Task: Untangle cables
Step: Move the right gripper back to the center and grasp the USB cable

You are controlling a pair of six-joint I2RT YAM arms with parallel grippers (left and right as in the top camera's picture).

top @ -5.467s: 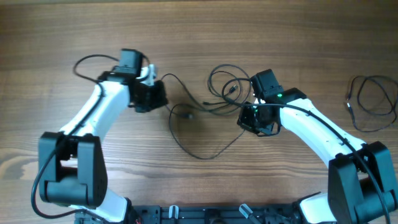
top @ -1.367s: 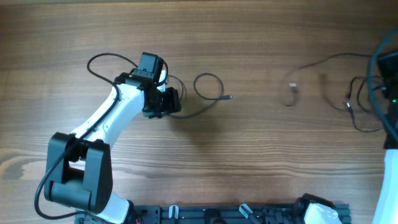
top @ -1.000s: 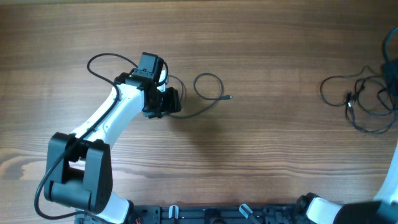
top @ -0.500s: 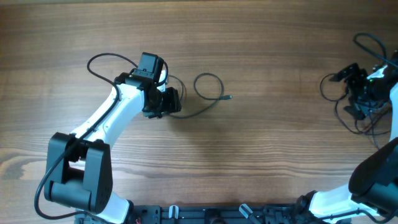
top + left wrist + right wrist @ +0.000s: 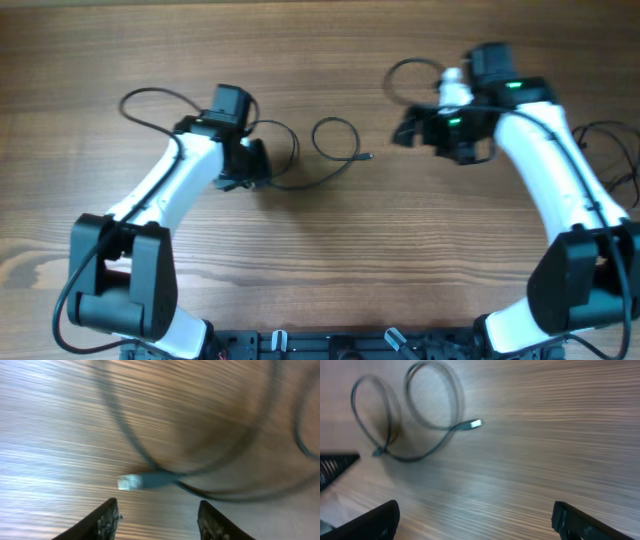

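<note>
Overhead, one looped cable lies mid-desk. Left tool gapes empty at nine o'clock, plug just ahead; right tool, wide and empty, flanks at three, likely to straighten it.

Three views being taken of one wooden table: one from above, two from the wrists.

The table is being viewed straight down by the fixed overhead camera, from far enough off for both arms to be taken in. The left wrist camera is being aimed from close over the wood, past the left gripper, and a blurred plug just ahead of the jaws is being framed large. The right wrist camera is being aimed from further off, past the right gripper. The looped cable well ahead of its jaws is being shared with the overhead view.
</note>
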